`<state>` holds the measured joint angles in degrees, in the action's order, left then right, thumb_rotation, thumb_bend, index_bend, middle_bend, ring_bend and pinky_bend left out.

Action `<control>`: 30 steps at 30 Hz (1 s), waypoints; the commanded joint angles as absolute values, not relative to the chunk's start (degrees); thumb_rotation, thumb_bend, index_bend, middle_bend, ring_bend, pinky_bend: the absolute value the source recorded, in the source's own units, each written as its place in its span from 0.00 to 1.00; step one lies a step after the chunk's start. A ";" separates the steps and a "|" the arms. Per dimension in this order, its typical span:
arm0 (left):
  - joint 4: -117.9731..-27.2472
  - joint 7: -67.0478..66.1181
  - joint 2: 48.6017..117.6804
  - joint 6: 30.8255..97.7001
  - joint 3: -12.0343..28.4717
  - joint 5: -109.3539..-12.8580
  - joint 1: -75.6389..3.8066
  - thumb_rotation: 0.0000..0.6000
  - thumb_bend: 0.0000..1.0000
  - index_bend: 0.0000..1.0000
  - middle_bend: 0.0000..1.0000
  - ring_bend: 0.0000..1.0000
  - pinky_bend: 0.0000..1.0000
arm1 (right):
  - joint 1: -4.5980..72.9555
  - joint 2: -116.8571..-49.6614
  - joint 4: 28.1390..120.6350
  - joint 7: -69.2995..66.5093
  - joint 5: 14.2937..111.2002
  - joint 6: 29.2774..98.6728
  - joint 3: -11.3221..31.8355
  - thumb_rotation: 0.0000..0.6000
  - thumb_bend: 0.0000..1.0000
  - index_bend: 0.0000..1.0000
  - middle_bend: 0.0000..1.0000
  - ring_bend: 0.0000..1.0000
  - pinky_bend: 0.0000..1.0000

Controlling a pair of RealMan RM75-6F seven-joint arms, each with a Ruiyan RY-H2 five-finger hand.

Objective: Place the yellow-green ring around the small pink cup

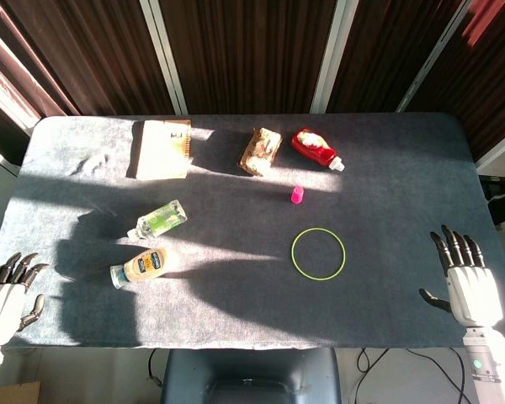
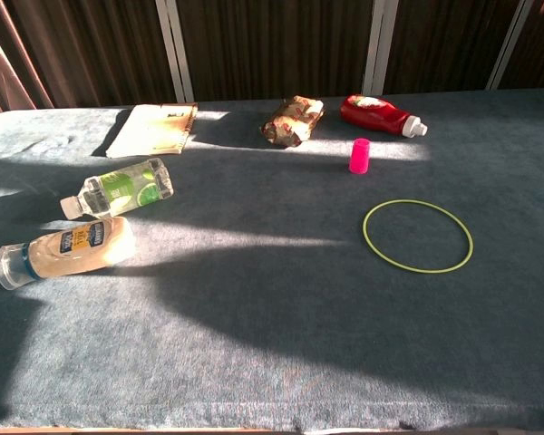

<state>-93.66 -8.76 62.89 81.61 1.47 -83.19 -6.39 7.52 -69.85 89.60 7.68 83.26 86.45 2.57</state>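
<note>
**Ring lies flat on the bench, apart from the pink cup; both hands empty at the near corners**

The yellow-green ring (image 1: 318, 253) lies flat on the grey cloth of the bench (image 1: 387, 151). It encircles nothing: only bare cloth shows inside it. The small pink cup (image 1: 297, 195) stands upright just beyond the ring, toward the far edge and slightly to the left, with a clear strip of cloth between the two. The chest view shows the same gap, the ring (image 2: 418, 236) nearer the camera and the cup (image 2: 359, 155) behind it.

Taking the pink cup as the landmark: beyond it and a little right lies a red bottle (image 1: 316, 148) on its side, white cap pointing right. Beyond it and a little left sits a crinkled snack packet (image 1: 261, 151). Further left along the far side lies a tan notebook (image 1: 162, 149). Well left of the cup, a clear bottle with a green label (image 1: 158, 220) lies on its side, and nearer the front edge from that, a tan sauce bottle (image 1: 140, 266) also lies on its side.

The right hand (image 1: 466, 282) hovers at the near right corner, well away from the cup, fingers spread and holding nothing. The left hand (image 1: 4, 296) sits at the near left corner, fingers apart and likewise empty. Neither hand appears in the chest view.
</note>
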 commanded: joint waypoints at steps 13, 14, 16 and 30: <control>-93.68 -8.63 62.93 82.00 1.25 -83.99 -6.20 1.00 0.47 0.23 0.11 0.02 0.18 | 10.78 -72.27 88.57 5.82 89.56 83.12 2.36 1.00 0.19 0.23 0.24 0.26 0.67; -93.76 -8.48 62.91 82.15 1.36 -83.95 -6.17 1.00 0.47 0.23 0.11 0.02 0.18 | 11.45 -72.73 88.11 5.66 90.14 82.35 2.32 1.00 0.19 0.27 0.33 0.40 0.83; -93.67 -8.28 62.96 82.62 1.54 -83.97 -6.04 1.00 0.47 0.23 0.11 0.02 0.18 | 13.16 -73.35 87.97 4.11 90.18 79.02 2.06 1.00 0.19 0.33 0.51 0.62 0.97; -94.29 -7.65 62.27 82.98 1.64 -83.31 -5.51 1.00 0.47 0.23 0.11 0.03 0.18 | 23.03 -76.59 88.51 4.59 79.59 59.22 4.84 1.00 0.29 0.54 0.88 1.00 1.00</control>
